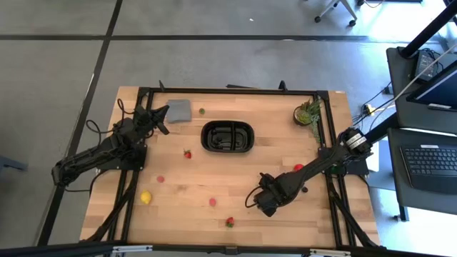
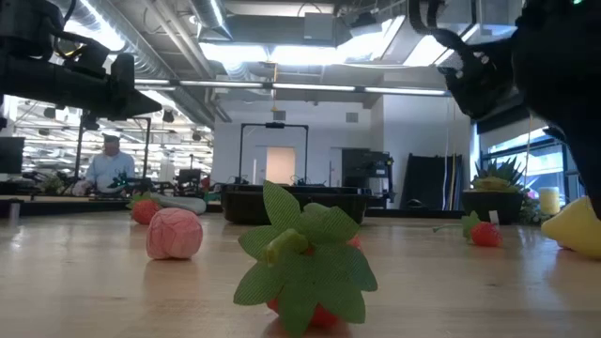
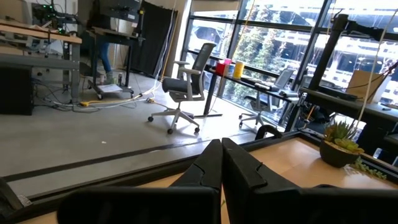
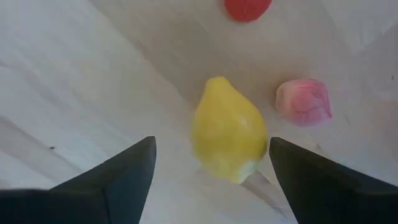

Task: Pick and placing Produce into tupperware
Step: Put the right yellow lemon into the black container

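Right hand (image 4: 211, 162) is spread wide, empty, a yellow lemon (image 4: 229, 129) ahead. Left hand (image 3: 222, 165) is pinched shut, holding nothing. The tray's (image 1: 227, 136) insides are hard to read.

Left arm (image 1: 100, 153): matte black, chunky jointed links, with loose black cables looping beside its base and along the upper links.
Left gripper (image 3: 221, 163): two dark, smooth, wedge-shaped fingers tapering to narrow tips, on a wide black body.
Right arm (image 1: 325, 163): black slim links; one joint near the table edge carries a pale silver-grey collar.
Right gripper (image 4: 211, 163): two black triangular fingers (image 4: 127, 171) with flat matte faces and sharp edges.
Gripper housing, low view: bulky black block with dark cable loops on top.
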